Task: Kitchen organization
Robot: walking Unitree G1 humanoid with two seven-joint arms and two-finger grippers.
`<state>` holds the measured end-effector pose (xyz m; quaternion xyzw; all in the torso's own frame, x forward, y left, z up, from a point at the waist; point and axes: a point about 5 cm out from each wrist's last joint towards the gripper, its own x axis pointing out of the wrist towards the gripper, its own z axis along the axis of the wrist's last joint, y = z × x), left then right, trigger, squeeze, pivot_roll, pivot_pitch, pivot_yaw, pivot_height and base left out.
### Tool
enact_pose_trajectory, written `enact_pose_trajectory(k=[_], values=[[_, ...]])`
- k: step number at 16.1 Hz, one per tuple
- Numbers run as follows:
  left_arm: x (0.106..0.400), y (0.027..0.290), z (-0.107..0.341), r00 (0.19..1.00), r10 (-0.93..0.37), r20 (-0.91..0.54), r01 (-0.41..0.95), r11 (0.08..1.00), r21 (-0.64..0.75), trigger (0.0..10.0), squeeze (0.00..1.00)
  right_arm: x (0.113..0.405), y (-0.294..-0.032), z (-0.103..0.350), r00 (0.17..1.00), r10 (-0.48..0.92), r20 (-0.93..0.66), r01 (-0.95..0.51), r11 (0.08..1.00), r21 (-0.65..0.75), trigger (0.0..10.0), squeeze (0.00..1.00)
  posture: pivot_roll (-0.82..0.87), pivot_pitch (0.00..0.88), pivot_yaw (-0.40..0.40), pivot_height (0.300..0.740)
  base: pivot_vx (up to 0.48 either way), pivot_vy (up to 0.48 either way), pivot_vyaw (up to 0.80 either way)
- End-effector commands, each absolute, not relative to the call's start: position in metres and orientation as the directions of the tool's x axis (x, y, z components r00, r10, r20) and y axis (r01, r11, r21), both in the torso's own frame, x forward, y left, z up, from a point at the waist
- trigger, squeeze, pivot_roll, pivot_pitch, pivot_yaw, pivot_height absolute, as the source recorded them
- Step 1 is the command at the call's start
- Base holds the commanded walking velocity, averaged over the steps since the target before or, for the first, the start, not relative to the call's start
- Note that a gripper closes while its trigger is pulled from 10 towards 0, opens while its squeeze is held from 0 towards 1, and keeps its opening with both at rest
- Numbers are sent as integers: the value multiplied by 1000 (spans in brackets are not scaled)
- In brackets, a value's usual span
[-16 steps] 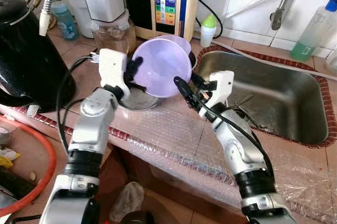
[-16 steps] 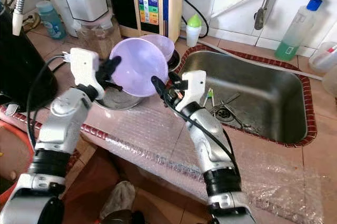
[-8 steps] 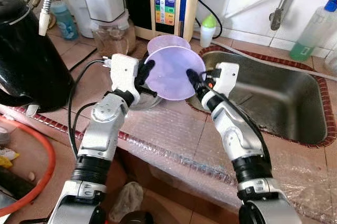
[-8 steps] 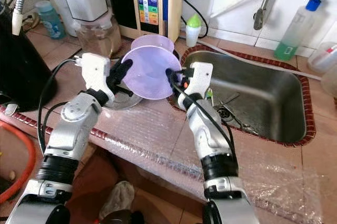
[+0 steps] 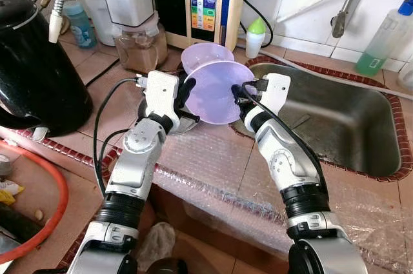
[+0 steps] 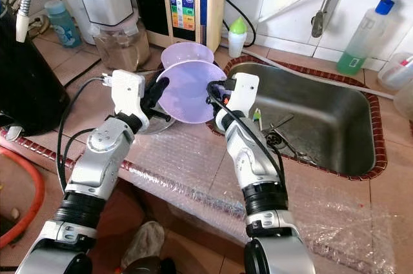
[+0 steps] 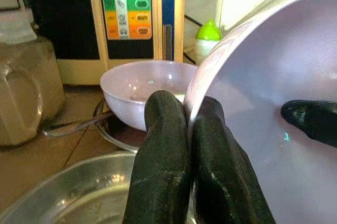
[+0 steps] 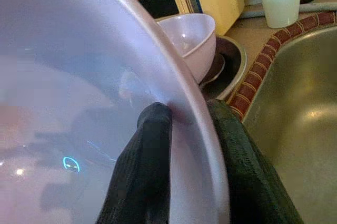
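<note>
while both tools pinch its rim, the left tool [image 5: 182, 88] at 9 o'clock and the right tool [image 5: 237, 93] at 3, the tilted purple bowl [image 5: 216, 91] hangs above the surface [image 5: 200, 151], a second bowl [image 5: 203, 55] behind at 12.

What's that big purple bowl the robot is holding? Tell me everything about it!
The big purple bowl is pale lilac, smooth and a little see-through, and looks like plastic. It is round with a thin rim and looks empty. It is held up in the air, tilted, above the counter next to the sink. Both end effectors pinch its rim: the left end effector on one side and the right end effector on the other. A smaller purple bowl sits just behind it.
</note>
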<state>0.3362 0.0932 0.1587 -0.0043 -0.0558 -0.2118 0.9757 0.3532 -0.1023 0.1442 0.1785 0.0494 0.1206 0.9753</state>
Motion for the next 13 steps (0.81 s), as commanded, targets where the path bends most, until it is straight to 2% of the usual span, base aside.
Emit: enact_pose_trajectory(k=[1, 2, 3, 6, 9, 13], values=[[332, 93, 165, 884, -436, 168, 437, 899, 31, 10000, 0, 356, -151, 135, 993, -26, -116, 65, 936, 346, 0, 0, -17, 0, 50, 740, 0, 0, 0], [332, 91, 167, 877, -449, 171, 453, 891, 20, 10000, 0, 356, -159, 142, 995, -67, -76, 88, 943, 322, 0, 0, -15, 0, 51, 740, 0, 0, 0], [332, 92, 168, 867, -466, 175, 472, 881, 8, 10000, 1000, 357, -168, 148, 993, -111, -46, 119, 939, 322, 0, 0, -13, 0, 49, 740, 0, 0, 0], [334, 99, 170, 870, -459, 183, 464, 886, 15, 10000, 1000, 360, -184, 155, 985, -169, -19, 165, 924, 344, 0, 0, -11, 0, 50, 740, 0, 0, 0], [333, 106, 172, 879, -438, 186, 441, 897, 26, 10000, 1000, 364, -210, 175, 957, -282, 68, 238, 897, 372, 0, 0, -2, 0, 50, 740, 0, 0, 0], [330, 115, 167, 890, -420, 176, 421, 907, 35, 10000, 1000, 368, -225, 175, 944, -327, 47, 278, 862, 424, 0, 0, -2, 0, 50, 740, 0, 0, 0]])
